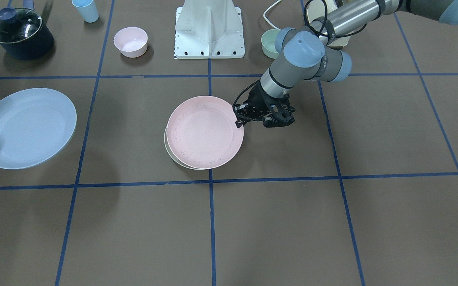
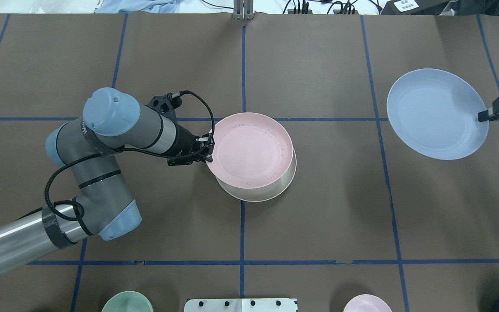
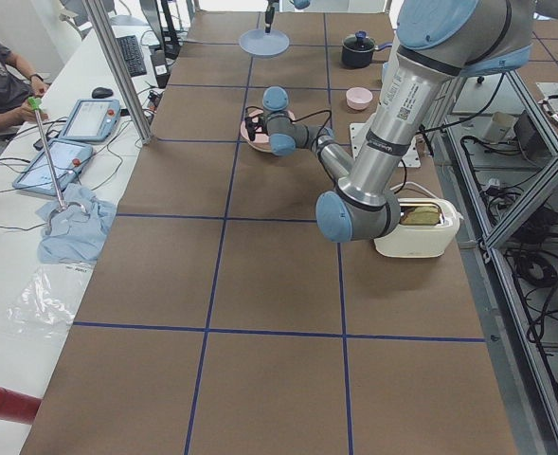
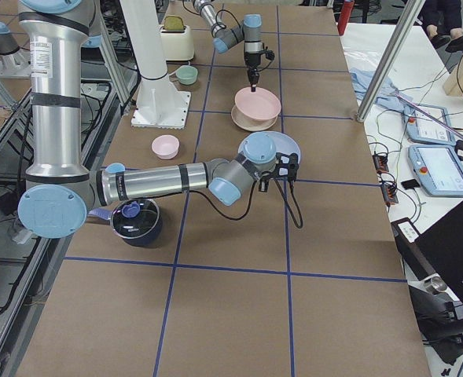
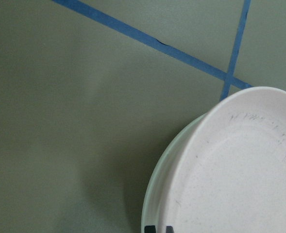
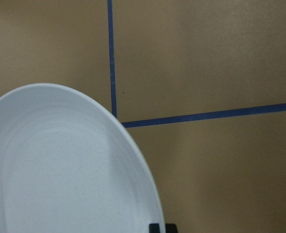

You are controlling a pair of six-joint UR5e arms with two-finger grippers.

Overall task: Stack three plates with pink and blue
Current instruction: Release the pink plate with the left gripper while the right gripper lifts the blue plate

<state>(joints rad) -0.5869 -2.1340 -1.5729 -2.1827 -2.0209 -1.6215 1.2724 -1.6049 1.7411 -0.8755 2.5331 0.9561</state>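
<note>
- Blue plate: held off the bench near its right-hand end. Its shadow falls on the brown surface below it, and it appears slightly tilted.
- Right claw: clamped on the blue plate's outer rim, on the side nearest the right end. The arm reaches in low from that end.
- Pink plate: at the middle of the bench, held by the left claw just above the cream-green plate. It is offset toward the far edge, so a crescent of the lower plate shows on the robot's side.
- Governing relation: the stack lies from the blue plate straight along the bench toward the left end, well apart from it. The plates are round, so no long axis applies. The right arm is the carrier.
- Left claw: judged closed on the pink plate's left rim, with the rim between the fingertips in the wrist view. The forearm is folded back at the elbow and the wrist points at the stack.
- Judgement: the blue plate approaches from the side opposite the left claw, so that path is open.
</note>
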